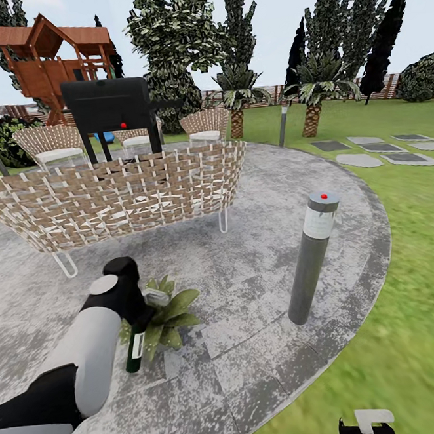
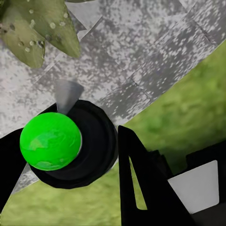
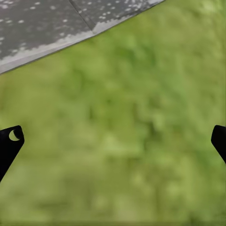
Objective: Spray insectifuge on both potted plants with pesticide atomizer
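Green-capped atomizer (image 2: 51, 141) clamped in left claw (image 2: 70, 155) beside potted plant (image 1: 165, 313), right claw (image 3: 113, 141) spread wide.

One potted plant (image 1: 165, 317) is showing on the round grey patio (image 1: 262, 285), with one dark green atomizer bottle (image 1: 135, 351) held beside it. Three bollard lights are standing in the scene, one near (image 1: 312, 256) and two far (image 1: 283, 125). One long woven sofa (image 1: 120, 196) is facing three woven chairs (image 1: 51, 144). Two palms (image 1: 312, 97) are rising by the fence, eight grey stepping stones (image 1: 360, 160) are lying in the lawn, and one wooden playhouse (image 1: 52, 57) is standing behind.
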Motion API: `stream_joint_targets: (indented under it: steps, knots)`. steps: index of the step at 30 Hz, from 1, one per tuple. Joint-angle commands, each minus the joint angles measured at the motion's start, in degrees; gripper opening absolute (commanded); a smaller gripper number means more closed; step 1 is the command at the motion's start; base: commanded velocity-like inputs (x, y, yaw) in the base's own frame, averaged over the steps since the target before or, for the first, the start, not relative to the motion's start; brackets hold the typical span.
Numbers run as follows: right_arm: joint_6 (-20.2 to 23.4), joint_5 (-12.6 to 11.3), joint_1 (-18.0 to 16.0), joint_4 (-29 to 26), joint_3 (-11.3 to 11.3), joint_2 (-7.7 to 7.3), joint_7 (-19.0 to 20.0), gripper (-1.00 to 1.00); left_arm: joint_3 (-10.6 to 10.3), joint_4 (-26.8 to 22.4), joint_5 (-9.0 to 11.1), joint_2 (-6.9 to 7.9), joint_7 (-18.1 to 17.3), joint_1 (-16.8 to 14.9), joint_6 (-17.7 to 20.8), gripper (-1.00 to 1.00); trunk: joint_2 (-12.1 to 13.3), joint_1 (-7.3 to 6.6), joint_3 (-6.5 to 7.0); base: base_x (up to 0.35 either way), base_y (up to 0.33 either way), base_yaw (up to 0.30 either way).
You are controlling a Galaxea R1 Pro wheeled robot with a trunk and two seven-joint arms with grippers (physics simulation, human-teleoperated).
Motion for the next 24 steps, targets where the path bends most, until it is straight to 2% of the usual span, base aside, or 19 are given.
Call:
stream_joint_targets:
  steps: [1,5,11,16,22,24]
  knots:
    - [-0.19,0.61,-0.05,0.08,-0.4,0.02,-0.14,1.0,0.32,-0.11,-0.64,0.09,-0.46,0.04,0.57,-1.0,-0.02,-0.01,-0.05,0.0,0.0,0.0]
    - [-0.18,0.62,-0.05,0.08,-0.4,0.02,-0.14,1.0,0.3,-0.17,-0.67,0.56,-0.46,0.56,0.54,-1.0,-0.02,-0.01,-0.05,0.135,-0.026,0.0]
    - [-0.18,0.55,-0.05,0.08,-0.42,0.02,-0.14,1.0,0.27,0.2,-0.58,0.16,-0.46,1.17,0.58,-1.0,-0.02,-0.01,-0.05,0.268,-0.077,0.0]
    - [-0.18,0.54,-0.05,0.08,-0.43,0.02,-0.14,1.0,0.26,0.58,-0.35,-0.09,-0.46,3.39,0.63,-1.0,-0.02,-0.01,-0.05,0.037,-0.008,0.0]
    - [-0.18,0.53,-0.05,0.08,-0.43,0.02,-0.14,1.0,0.26,0.04,-0.34,0.09,-0.46,7.95,0.55,-1.0,-0.02,-0.01,-0.05,0.002,0.0,0.0]
    - [-0.18,0.53,-0.05,0.08,-0.39,0.02,-0.14,1.0,0.35,-0.03,-0.32,0.21,-0.46,8.38,0.54,-1.0,-0.02,-0.01,-0.05,0.047,0.0,0.0]
